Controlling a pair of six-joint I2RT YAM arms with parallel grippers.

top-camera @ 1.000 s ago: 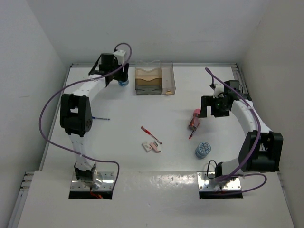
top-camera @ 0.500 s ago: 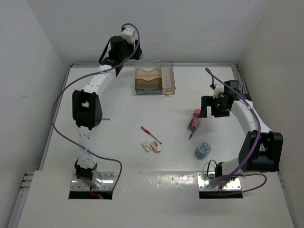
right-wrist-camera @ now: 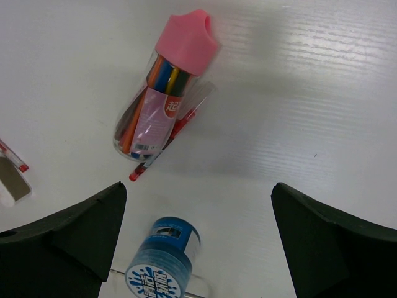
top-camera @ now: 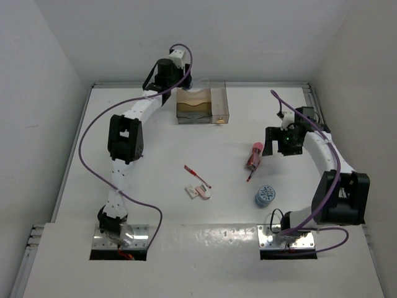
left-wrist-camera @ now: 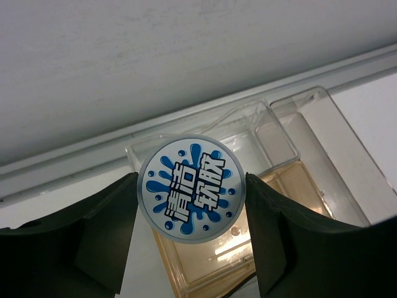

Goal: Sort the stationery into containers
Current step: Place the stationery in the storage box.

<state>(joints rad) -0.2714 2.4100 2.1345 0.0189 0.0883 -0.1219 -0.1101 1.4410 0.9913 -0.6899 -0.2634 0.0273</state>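
The left pincer point(left-wrist-camera: 191, 186) clenched a round blue tub point(left-wrist-camera: 191, 205) above the organiser point(top-camera: 218, 102). Well off to the organiser's right, the right pincer point(right-wrist-camera: 198, 186) hung released over a pink-capped pen tube point(right-wrist-camera: 164, 93) on the tabletop point(top-camera: 155, 186).

2 white arms point(top-camera: 118, 180) with black joints point(top-camera: 126, 138), purple cables point(top-camera: 82, 152) and silver base plates point(top-camera: 141, 234)

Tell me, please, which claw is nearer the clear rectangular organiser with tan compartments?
Left: the left claw hangs by the organiser's far-left corner; the right claw hovers far to its right.
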